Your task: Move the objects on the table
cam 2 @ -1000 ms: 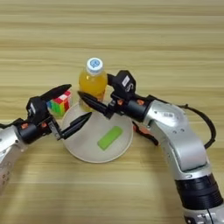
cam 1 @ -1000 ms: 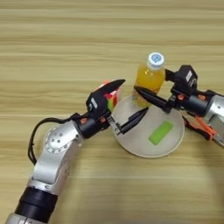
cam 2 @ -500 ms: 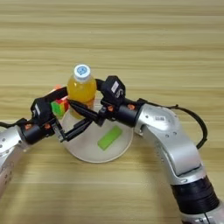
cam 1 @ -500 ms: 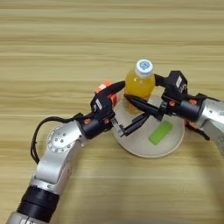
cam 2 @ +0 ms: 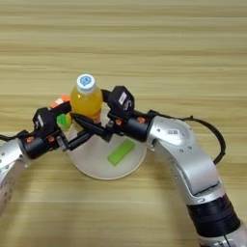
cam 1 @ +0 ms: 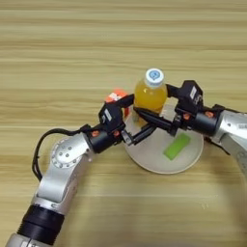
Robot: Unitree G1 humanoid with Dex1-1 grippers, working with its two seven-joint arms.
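Orange-juice bottle: a small clear bottle full of orange liquid, with a white cap marked by a blue ring. It is held upright in the air above the far left rim of the plate, close to the middle of the table.

Plate: round and cream coloured, lying flat near the middle of the table, a little toward the right edge.

In the plate: a flat green rectangular block lies slantwise on the right half. The bottle's base hangs in the air over the far left rim, resting on neither the plate nor the wood.

Puzzle cube: multicoloured, with orange, white and green faces showing. It sits on the wood just left of the bottle, mostly hidden behind the left gripper.

Right gripper: reaches in from the right edge, across the plate. Its two black fingers are spread, one passing behind the bottle and one in front, so the bottle's lower body is held between them.

Left gripper: reaches in from the near left. Its fingers are parted, one curving up by the bottle's left side, the other pointing over the plate's left rim.

Table: broad light-brown wood with long horizontal grain stripes.
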